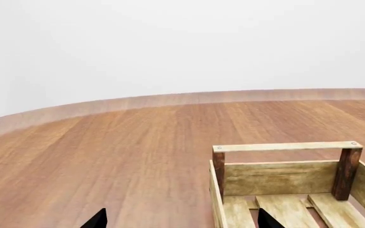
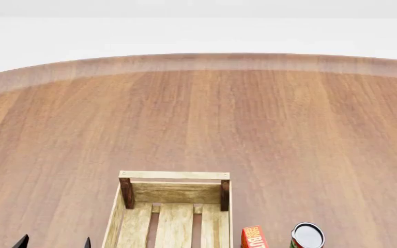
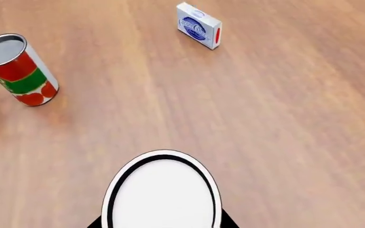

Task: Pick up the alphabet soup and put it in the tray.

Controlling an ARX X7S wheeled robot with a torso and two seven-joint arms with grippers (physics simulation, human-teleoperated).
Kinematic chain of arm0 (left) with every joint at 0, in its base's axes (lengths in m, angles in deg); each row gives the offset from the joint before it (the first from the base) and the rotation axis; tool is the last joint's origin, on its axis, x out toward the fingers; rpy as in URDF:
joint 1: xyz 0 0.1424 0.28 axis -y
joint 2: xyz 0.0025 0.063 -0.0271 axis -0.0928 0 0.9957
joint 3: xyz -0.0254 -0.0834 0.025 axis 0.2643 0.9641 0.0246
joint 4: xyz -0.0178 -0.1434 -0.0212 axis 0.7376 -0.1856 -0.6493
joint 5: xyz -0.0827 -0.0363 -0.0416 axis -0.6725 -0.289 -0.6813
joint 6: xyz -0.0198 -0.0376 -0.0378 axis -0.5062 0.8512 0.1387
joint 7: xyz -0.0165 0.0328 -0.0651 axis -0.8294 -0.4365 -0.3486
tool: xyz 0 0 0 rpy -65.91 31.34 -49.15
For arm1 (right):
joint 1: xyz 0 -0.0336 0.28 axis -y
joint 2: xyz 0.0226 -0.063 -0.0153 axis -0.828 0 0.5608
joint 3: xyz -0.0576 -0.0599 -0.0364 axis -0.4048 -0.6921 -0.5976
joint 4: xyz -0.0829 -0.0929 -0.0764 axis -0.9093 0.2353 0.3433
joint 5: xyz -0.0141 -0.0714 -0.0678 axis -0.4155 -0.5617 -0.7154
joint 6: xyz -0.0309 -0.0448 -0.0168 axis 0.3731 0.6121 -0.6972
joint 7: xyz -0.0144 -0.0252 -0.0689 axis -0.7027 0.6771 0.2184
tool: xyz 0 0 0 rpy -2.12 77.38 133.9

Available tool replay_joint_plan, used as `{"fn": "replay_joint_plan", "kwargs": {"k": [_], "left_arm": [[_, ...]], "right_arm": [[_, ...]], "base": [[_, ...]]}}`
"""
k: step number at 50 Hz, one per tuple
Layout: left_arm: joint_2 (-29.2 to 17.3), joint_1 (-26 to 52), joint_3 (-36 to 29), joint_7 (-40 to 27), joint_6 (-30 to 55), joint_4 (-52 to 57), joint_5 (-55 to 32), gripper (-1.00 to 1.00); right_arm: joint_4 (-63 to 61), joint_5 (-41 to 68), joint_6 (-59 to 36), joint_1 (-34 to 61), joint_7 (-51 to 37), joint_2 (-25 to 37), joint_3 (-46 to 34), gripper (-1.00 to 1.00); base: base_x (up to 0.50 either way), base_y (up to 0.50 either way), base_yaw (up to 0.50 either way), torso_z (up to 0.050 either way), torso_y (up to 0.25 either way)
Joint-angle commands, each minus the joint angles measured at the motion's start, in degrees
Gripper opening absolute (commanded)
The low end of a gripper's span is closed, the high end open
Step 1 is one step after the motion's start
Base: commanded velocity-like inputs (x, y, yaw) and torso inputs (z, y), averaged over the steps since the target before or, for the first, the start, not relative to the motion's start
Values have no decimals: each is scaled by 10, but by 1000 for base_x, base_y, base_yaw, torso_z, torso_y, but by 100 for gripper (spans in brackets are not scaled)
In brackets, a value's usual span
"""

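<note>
The alphabet soup shows only in the right wrist view, as a whitish round top (image 3: 162, 194) with a dark rim, very close to the camera; its label is hidden. My right gripper (image 3: 160, 223) has a black fingertip pressed against each side of the can. It is out of the head view. The tray (image 2: 174, 175) is a light-wood crate with dark corner posts at the near middle, and it also shows in the left wrist view (image 1: 284, 147). My left gripper (image 1: 181, 221) is open and empty, just left of the tray (image 2: 54, 244).
A can with a red and green label (image 3: 21, 71) stands right of the tray (image 2: 307, 236). An orange box (image 2: 253, 237) stands between it and the tray. A small blue and white box (image 3: 199, 25) stands farther right. The wooden table has a rounded far edge (image 2: 198, 62).
</note>
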Motion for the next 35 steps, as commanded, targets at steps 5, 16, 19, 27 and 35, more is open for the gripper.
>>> {"fn": "replay_joint_plan", "kwargs": {"k": [5,16,19,27,35], "left_arm": [[-2,2,-3,-2,-1,-3,-3,100],[-3,4,-6,-4,-3,-6,-4,100],[-4,4,-7,-5,-1,-4,-5,100],[-7,3,-8,-5,1,-2,-7,100],[-7,4,-11,-7,1,-2,-7,100]], "right_arm": [[-94,23,-32,6,0,13,-1,-100],[-158,48,-72,27,-16,24,-2,-100],[-172,57,-85,35,-21,28,-1,-100],[-214,77,-112,57,-35,33,-12,-100],[-246,95,-138,82,-48,40,-19,-100]], "base": [[0,0,0,0,0],[0,0,0,0,1],[0,0,0,0,0],[0,0,0,0,0],[0,0,0,0,1]]}}
